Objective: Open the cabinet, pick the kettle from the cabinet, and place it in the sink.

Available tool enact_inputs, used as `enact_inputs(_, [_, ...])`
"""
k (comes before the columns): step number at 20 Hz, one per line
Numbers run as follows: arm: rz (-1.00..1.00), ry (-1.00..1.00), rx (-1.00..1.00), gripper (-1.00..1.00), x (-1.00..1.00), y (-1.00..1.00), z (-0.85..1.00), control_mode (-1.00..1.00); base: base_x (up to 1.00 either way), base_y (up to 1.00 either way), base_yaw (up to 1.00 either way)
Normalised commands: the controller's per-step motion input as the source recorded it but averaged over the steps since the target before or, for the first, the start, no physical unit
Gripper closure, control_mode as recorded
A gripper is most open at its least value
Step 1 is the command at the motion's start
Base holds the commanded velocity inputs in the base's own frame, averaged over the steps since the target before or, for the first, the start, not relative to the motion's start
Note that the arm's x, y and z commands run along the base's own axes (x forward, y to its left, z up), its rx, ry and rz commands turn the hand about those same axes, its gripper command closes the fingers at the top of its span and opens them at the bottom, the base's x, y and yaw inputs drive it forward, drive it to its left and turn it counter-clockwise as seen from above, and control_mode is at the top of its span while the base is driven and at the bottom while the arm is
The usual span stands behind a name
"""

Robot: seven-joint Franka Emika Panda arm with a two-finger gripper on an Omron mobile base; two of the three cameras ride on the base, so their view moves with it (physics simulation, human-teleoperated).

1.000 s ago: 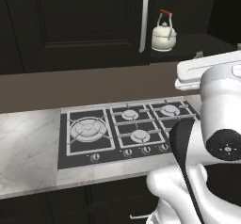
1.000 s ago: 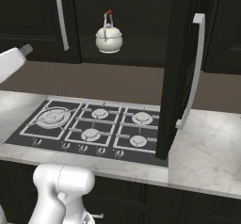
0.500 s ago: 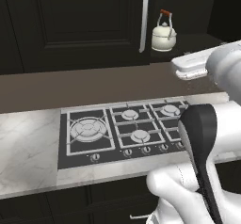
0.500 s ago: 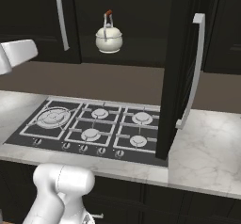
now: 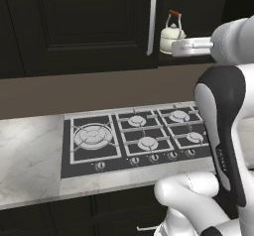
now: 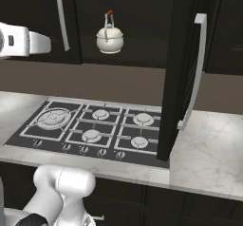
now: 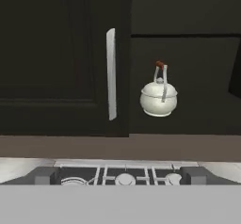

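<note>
One door of the cabinet (image 6: 182, 73) hangs wide open on the right, its long silver handle (image 6: 194, 70) sticking out over the white marble bench (image 6: 209, 149), and the other door (image 5: 84, 27) next to it is shut. The little cream kettle (image 7: 159, 96) sits upright on the shelf inside the open part, just beside the shut door, above the black gas hob (image 6: 97, 132). The pincer (image 7: 120, 176) is open with nothing in it, well apart from the kettle and pointing at it.
</note>
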Motion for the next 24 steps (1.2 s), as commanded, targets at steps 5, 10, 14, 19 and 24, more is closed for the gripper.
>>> enact_inputs(5, [0.1, 0.1, 0.21, -1.0, 0.31, 0.17, -0.15, -1.0, 0.0, 0.0, 0.0])
enact_inputs(10, [0.08, 0.0, 0.14, -1.0, 0.36, 0.07, -0.13, -1.0, 0.0, 0.0, 0.0])
enact_inputs(14, [0.01, 0.0, 0.09, -1.0, 0.43, 0.07, -0.04, -1.0, 0.0, 0.0, 0.0])
enact_inputs(19, [0.0, 0.05, 0.02, -1.0, 0.45, 0.08, 0.0, -1.0, 0.0, 0.0, 0.0])
enact_inputs(24, [0.0, 0.07, 0.0, -1.0, 0.45, 0.09, 0.0, -1.0, 0.0, 0.0, 0.0])
